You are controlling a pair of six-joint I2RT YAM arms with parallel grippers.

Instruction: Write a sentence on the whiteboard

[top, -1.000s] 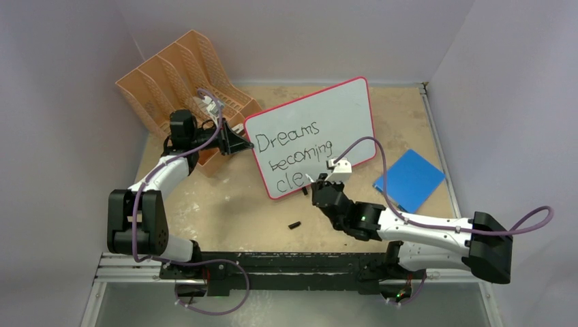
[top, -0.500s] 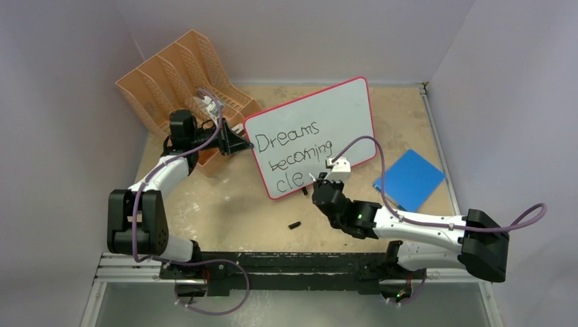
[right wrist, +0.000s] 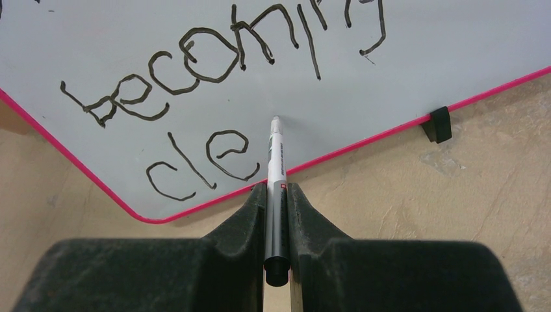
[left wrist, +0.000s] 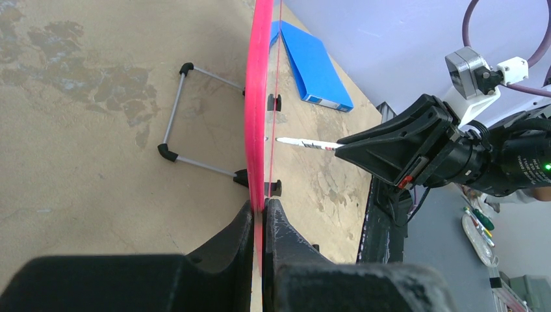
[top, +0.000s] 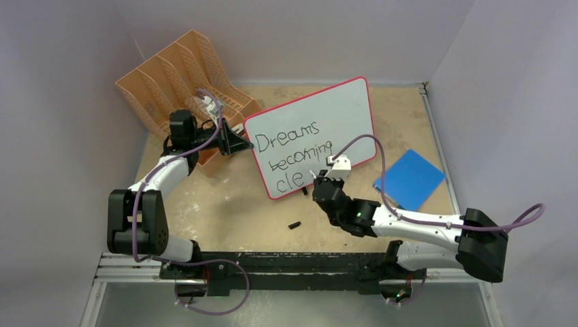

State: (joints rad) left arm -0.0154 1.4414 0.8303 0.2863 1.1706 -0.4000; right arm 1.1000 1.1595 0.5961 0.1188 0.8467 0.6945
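Observation:
The whiteboard (top: 341,112) stands tilted on the table, red-framed, with the sentence (top: 298,152) reading "Dreams becoming cle" in black. My left gripper (top: 247,144) is shut on the board's left edge; in the left wrist view the red frame (left wrist: 262,97) runs up from between the fingers (left wrist: 263,209). My right gripper (top: 320,179) is shut on a marker (right wrist: 275,162). The marker's tip sits at the board (right wrist: 422,58) just right of "cle" (right wrist: 201,162). Whether the tip touches the board I cannot tell. The left wrist view shows the marker (left wrist: 305,143) pointing at the board face.
An orange file rack (top: 177,75) stands behind the left arm. A blue pad (top: 409,178) lies right of the board. A small black cap (top: 294,224) lies on the table in front. The board's black foot (right wrist: 436,123) and wire stand (left wrist: 175,110) rest on the table.
The right gripper with the marker has shifted slightly. The left arm and the board have not moved.

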